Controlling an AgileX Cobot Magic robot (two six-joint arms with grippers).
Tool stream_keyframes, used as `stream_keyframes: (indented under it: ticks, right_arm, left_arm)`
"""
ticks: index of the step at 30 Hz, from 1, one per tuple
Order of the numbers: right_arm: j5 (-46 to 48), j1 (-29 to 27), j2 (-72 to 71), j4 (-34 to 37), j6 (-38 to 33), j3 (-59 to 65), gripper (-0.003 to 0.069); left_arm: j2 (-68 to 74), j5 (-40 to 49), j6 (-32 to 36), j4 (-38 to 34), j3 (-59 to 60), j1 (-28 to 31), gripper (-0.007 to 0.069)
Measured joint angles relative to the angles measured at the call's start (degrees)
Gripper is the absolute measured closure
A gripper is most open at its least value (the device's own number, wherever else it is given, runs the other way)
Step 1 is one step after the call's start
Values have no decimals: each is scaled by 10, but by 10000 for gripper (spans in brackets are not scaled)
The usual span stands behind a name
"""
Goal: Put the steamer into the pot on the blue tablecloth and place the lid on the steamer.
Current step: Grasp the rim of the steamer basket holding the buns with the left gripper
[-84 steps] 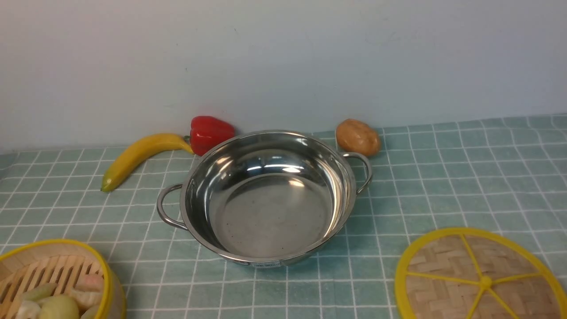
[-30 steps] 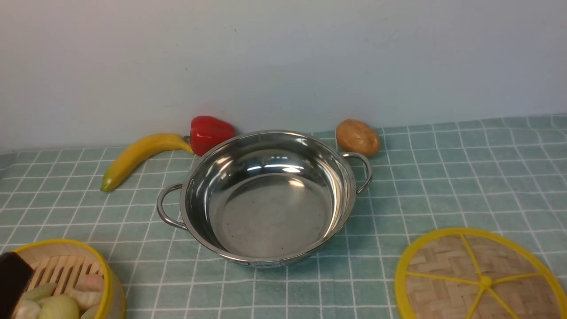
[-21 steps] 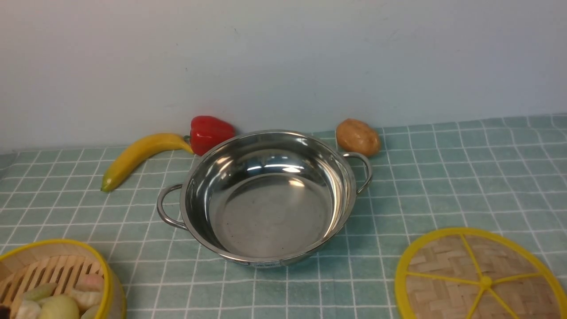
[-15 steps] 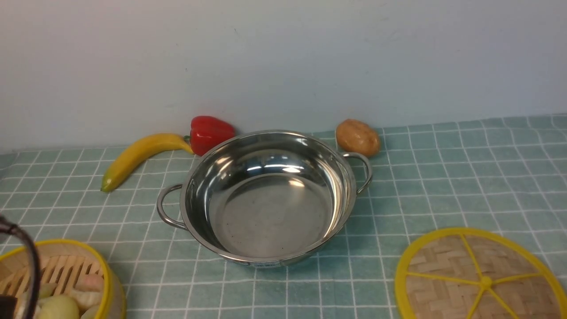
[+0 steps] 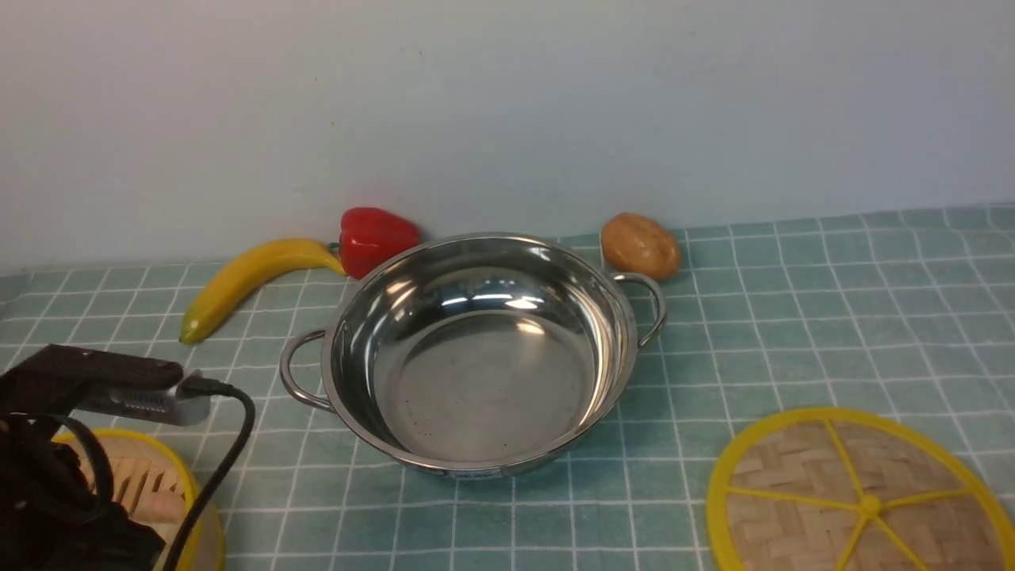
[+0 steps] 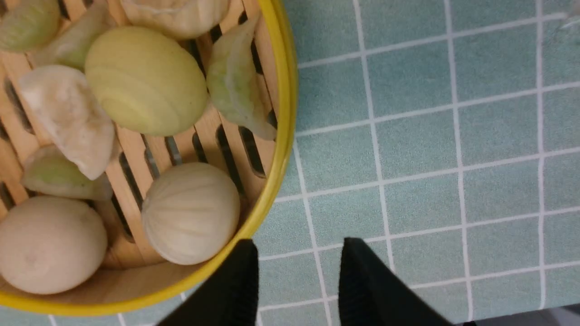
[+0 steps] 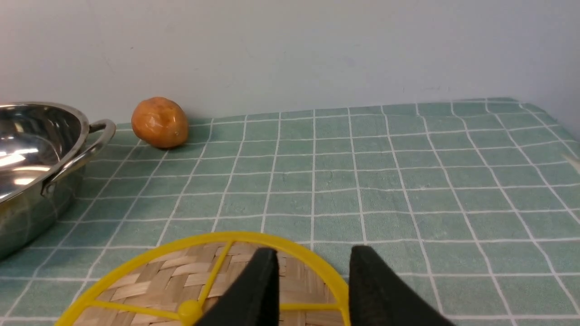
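— Teal cloth (image 5: 793, 317) with a white grid covered the table, and a pale wall (image 5: 507, 103) stood behind it. Where was the steamer (image 6: 284, 90)?
— At the near left corner, on the cloth, well apart from the pot (image 5: 484, 381).
— How did it look?
— Round bamboo with a yellow rim and a slatted floor with dark slots. Pale buns (image 6: 190, 213) and greenish dumplings (image 6: 235, 86) lay inside.
— And the left gripper (image 6: 299, 246)?
— It was over the cloth, one finger just beside the rim. Its jaws were apart with nothing between them. The left arm (image 5: 47, 492) hid part of the steamer from the front.
— Farther out?
— The pot sat mid-cloth, shiny and empty, with two loop handles. The lid (image 5: 856, 492), a flat woven disc with yellow spokes, lay at the near right. The right gripper (image 7: 313, 251) was held short of it, pointing nearly level, jaws apart and empty. A banana (image 5: 246, 277), a pepper (image 5: 377, 238) and a potato (image 5: 641, 244) lay by the wall.
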Motion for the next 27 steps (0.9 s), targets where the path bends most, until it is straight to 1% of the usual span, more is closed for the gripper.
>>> stream_keyframes:
  ticks: [5, 15, 19, 27]
  right_arm:
    - [0, 0, 0, 0, 0, 0, 419]
    - [0, 0, 0, 0, 0, 0, 419]
    - [0, 0, 0, 0, 0, 0, 419]
    - [0, 0, 0, 0, 0, 0, 419]
  left_arm:
    - [29, 0, -11, 7, 0, 0, 382]
    - [81, 0, 0, 11, 0, 0, 382]
    - [119, 0, 0, 24, 0, 0, 382]
    - [177, -21, 0, 26, -1, 0, 382]
